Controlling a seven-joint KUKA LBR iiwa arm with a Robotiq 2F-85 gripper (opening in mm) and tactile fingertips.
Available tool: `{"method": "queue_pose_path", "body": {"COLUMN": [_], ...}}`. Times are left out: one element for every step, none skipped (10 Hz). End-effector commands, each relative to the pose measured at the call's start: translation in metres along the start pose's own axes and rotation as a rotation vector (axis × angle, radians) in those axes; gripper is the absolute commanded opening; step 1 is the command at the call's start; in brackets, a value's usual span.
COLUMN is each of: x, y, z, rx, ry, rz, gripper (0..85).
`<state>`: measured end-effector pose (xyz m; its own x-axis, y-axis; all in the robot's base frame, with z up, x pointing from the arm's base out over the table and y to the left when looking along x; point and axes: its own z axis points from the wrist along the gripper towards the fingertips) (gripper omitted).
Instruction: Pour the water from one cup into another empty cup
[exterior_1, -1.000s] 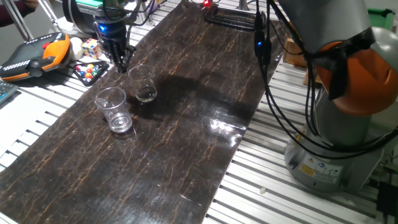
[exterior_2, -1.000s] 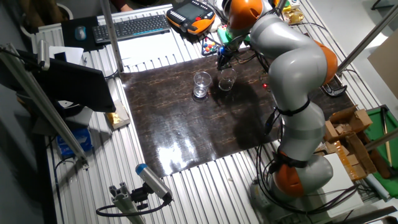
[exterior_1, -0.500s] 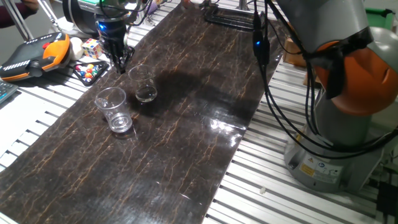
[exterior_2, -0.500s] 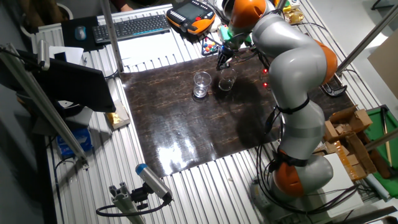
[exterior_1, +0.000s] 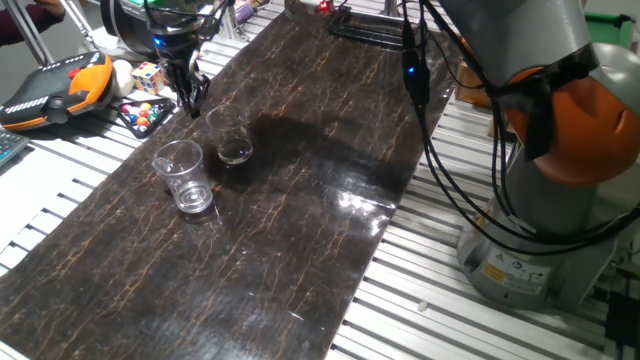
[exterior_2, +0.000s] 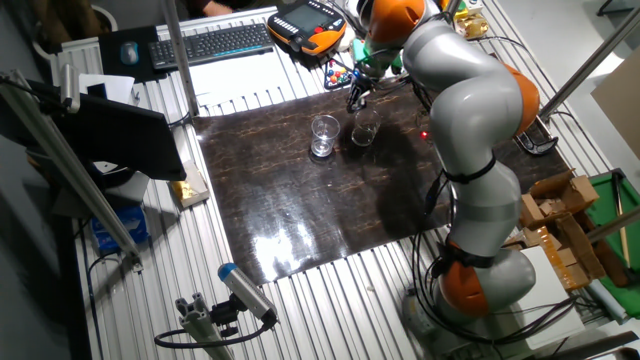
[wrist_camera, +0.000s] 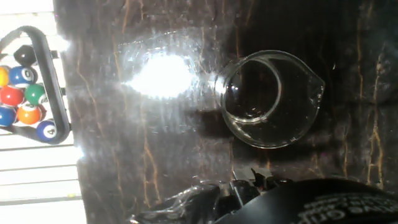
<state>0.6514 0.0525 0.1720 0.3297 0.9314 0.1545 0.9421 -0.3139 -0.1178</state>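
Standing upright, clear spouted cup (wrist_camera: 268, 98), gripper (exterior_1: 187, 92) above, finger gap unclear

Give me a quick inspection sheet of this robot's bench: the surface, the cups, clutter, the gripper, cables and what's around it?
Surface: dark marbled mat on a slatted metal table, with glare patches.
Job's things: wider tumbler and narrower cup stand upright, apart; the water is too faint to tell.
Clutter: rack of pool balls beside the mat, a puzzle cube.
Gripper: gripper hangs above the mat beside the narrower cup, holding nothing; jaw state unclear.
Cables: black cables hang down the arm to its base.
Surroundings: orange teach pendant, keyboard, wooden blocks.
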Motion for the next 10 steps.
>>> {"method": "queue_pose_path", "body": {"x": [-0.0013,-0.0025,-0.0028,-0.0020,-0.0026,-0.0028,-0.0028,-0.0028,-0.0028,-0.0028], "y": [0.0013,0.0023,0.0031,0.0041,0.0040,0.0038,0.0038,0.0038,0.0038,0.0038], "z": [-0.0007,-0.0017,-0.0014,-0.0002,0.0000,0.0003,0.0003,0.0003,0.0003,0.0003], "rx": [0.006,0.012,0.011,0.014,0.020,0.018,-0.004,-0.030,-0.055,-0.077], "ry": [-0.003,-0.005,-0.006,-0.010,-0.012,-0.037,-0.062,-0.079,-0.105,-0.118], "rz": [0.011,0.021,0.023,0.013,0.000,-0.019,-0.039,-0.059,-0.077,-0.088], "gripper": [0.7,0.7,0.7,0.7,0.7,0.7,0.7,0.7,0.7,0.7]}}
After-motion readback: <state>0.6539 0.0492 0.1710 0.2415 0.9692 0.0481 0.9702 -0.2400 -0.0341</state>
